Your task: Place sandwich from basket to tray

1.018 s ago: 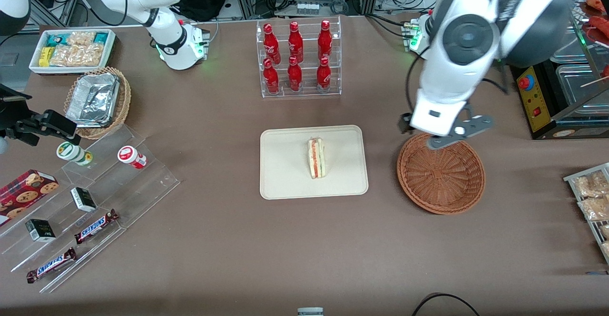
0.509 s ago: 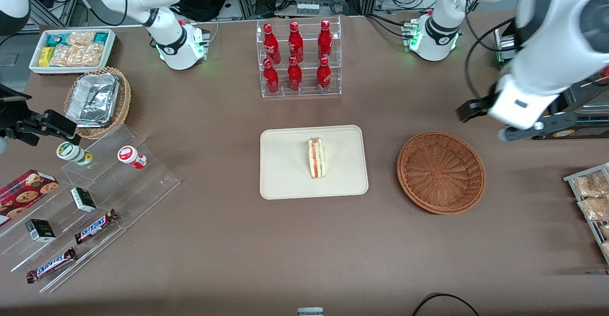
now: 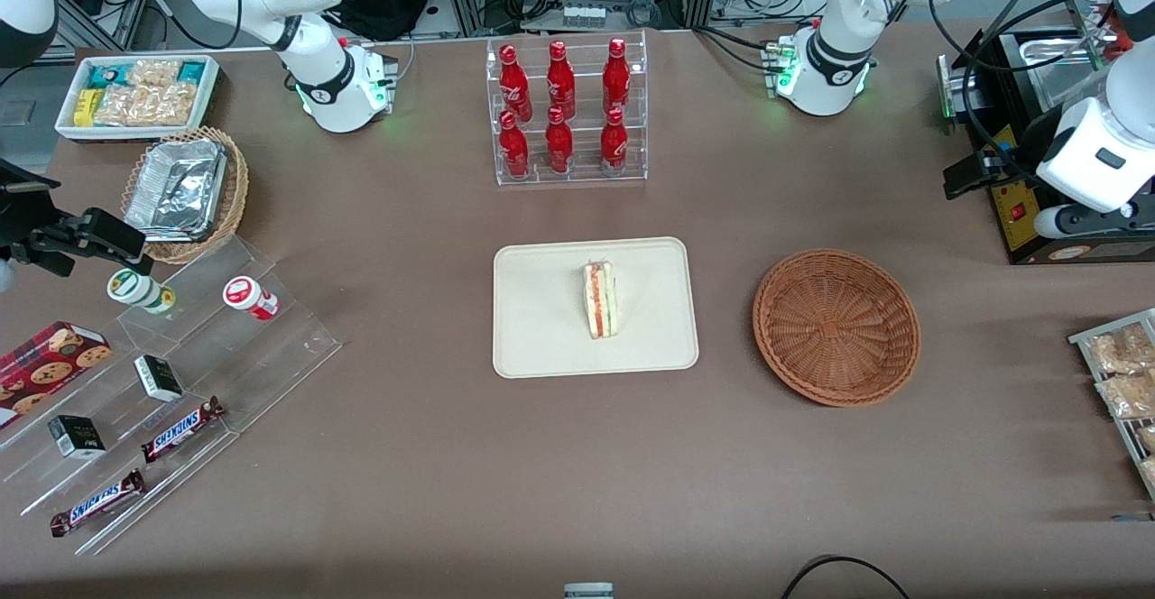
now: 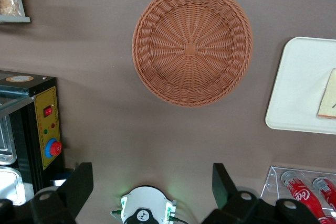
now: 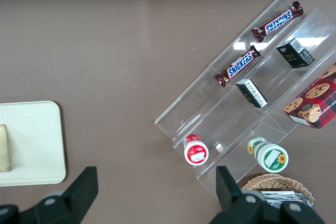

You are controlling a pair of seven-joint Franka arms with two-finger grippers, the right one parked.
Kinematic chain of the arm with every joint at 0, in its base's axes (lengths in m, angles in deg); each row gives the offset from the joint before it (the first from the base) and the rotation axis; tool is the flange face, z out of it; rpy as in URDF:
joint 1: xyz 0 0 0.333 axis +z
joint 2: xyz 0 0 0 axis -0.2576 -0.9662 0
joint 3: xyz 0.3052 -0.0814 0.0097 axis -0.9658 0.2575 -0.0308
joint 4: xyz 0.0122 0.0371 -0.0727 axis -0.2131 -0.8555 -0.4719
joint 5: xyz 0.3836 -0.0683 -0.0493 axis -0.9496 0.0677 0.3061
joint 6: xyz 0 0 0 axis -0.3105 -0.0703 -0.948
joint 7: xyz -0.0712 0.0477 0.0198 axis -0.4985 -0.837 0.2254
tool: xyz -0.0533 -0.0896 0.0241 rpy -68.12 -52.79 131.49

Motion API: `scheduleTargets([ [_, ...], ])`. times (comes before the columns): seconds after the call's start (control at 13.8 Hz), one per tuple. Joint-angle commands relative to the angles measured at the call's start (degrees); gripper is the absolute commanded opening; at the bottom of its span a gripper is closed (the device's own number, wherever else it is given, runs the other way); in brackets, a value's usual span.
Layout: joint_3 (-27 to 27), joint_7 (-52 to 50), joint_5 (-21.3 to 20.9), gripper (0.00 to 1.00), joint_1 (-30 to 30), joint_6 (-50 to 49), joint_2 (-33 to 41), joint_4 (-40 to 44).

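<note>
sandwich [image 3: 600, 299] lies on the tray [image 3: 541, 346], near its middle, long axis running toward and away from the front camera, filling edge facing up. in the wrist view only a pale corner of it shows; the rest is cut off, as is part of the tray. basket [image 3: 836, 327] sits beside the tray toward the working arm's end, apart from it, nothing in it. end effector [image 4: 152, 184] held high over the table, farther from the front camera than the basket, fingers [image 4: 79, 184] spread wide, gripping nothing. front view shows the arm folded back at the working end, partly cut off.
</note>
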Motion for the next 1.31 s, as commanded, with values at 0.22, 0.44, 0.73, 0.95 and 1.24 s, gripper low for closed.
scheduleTargets([
  [0.22, 28.3, 10.0, 1.2, 1.00, 29.0, 0.0, 0.5, -0.1],
  [0.44, 30.9, 9.4, -0.6, 1.00, 30.4, 0.6, 0.9, -0.1],
  [0.73, 31.2, 5.4, -1.6, 1.00, 29.3, 0.9, -0.1, 1.3],
  [0.95, 31.1, 5.2, -1.4, 1.00, 29.2, 0.9, 0.2, 1.7],
  [1.24, 31.0, 5.4, -2.1, 1.00, 29.3, 1.0, 2.9, 0.5],
])
